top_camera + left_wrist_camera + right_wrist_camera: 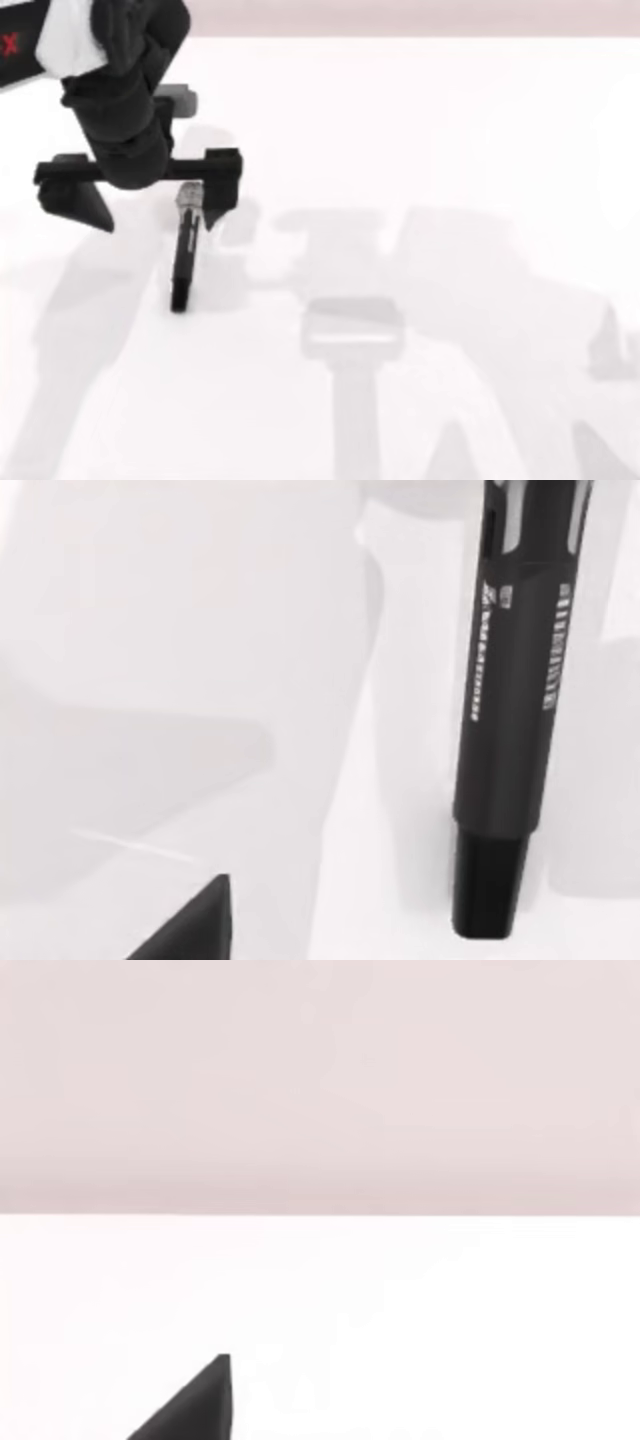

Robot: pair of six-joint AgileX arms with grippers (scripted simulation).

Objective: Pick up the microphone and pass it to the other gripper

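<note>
The microphone [183,255] lies flat on the white table, with its grey mesh head [189,194] toward the far side and its slim black handle pointing to the near side. My left gripper [155,215] is open over the head end, fingers spread wide. The head sits between them, close beside the right-hand finger [221,182]. In the left wrist view the black handle [505,730] runs lengthwise, well apart from the one fingertip [195,928] in view. My right arm is outside the top view. Its wrist view has one black fingertip [195,1408] over bare table.
The white table [450,150] stretches to a pinkish back wall [320,1080]. Grey shadows of the arms fall across the middle and right of the table [355,330].
</note>
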